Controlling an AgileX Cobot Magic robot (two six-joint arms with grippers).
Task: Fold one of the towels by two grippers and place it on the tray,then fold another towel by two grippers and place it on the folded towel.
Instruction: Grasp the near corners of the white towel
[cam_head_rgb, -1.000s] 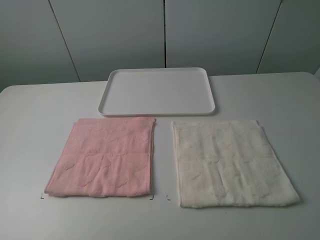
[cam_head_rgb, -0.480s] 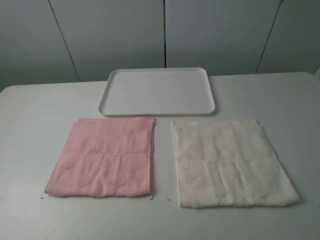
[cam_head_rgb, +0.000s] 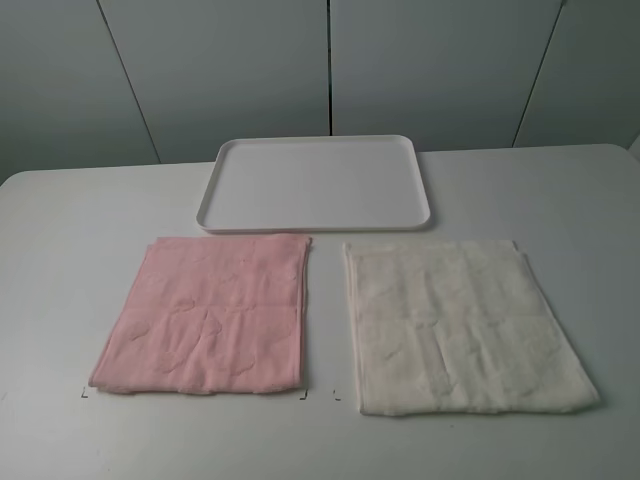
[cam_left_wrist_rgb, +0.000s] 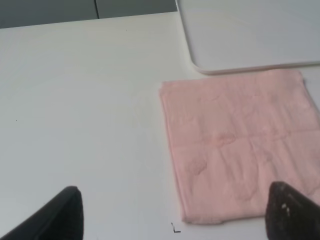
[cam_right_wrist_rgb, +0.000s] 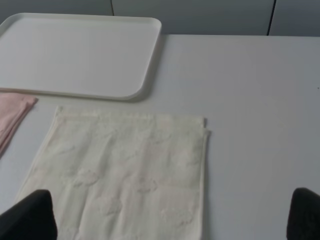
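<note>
Nothing folded yet: cream towel (cam_head_rgb: 465, 325), pink towel (cam_head_rgb: 210, 315) laid flat on counter (cam_head_rgb: 60, 250); tray (cam_head_rgb: 315, 180) unloaded. Left end effector (cam_left_wrist_rgb: 175, 210), right end effector (cam_right_wrist_rgb: 171, 202) spread apart, nothing gripped.

- Tray (cam_head_rgb: 315, 183), toward the tabletop's far edge: plain white all over.
- Pink towel (cam_head_rgb: 205, 315), toward the near left corner: pale pink, with a faint embossed pattern in the same pink.
- Cream towel (cam_head_rgb: 460, 325), toward the near right corner: off-white, with a faint tone-on-tone embossed pattern.
- Tabletop (cam_head_rgb: 60, 250): plain pale grey-white, with small black corner marks (cam_head_rgb: 84, 393) by the pink towel's near corners.
- Left gripper (cam_left_wrist_rgb: 172, 216) and right gripper (cam_right_wrist_rgb: 167, 216): black.
- Wall panels (cam_head_rgb: 230, 70): grey, with thin dark seams.
</note>
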